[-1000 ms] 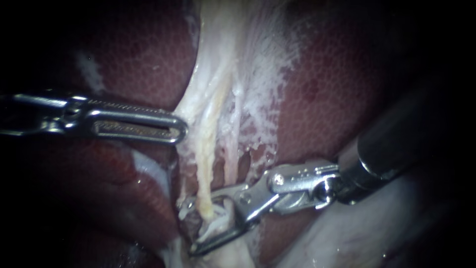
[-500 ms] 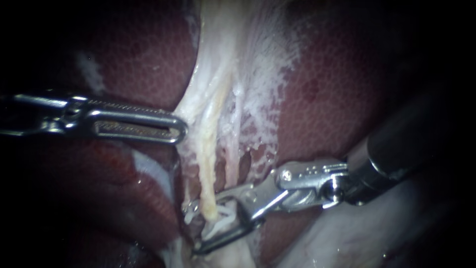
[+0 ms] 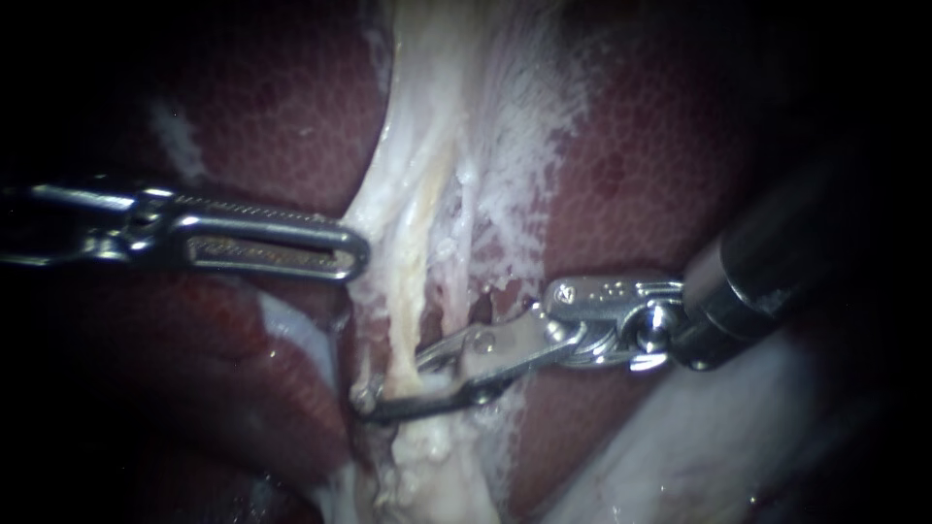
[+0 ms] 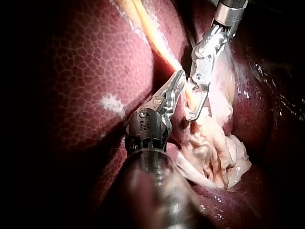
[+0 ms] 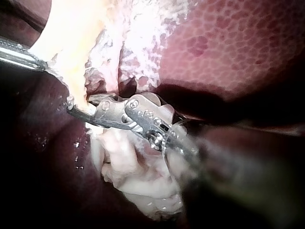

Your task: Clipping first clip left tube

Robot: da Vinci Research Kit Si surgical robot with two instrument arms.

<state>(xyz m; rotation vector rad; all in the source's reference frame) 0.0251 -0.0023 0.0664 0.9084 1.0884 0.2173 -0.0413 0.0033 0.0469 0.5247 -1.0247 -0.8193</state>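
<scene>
Because the soft, slippery left tube [image 3: 403, 320] is judged tearable, it is clamped low in right instrument [image 3: 393, 386] jaws, pale tissue [image 3: 427, 146] being held by left instrument [image 3: 349, 254] jaws.

Dark red mottled liver [image 3: 660, 175] on both sides of a pale, frayed sheet of tissue [image 3: 505, 146]

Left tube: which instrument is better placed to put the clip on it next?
Right. The right instrument has its jaws across the left tube, touching it from both sides. The left instrument sits higher up, beside the pale tissue.
</scene>
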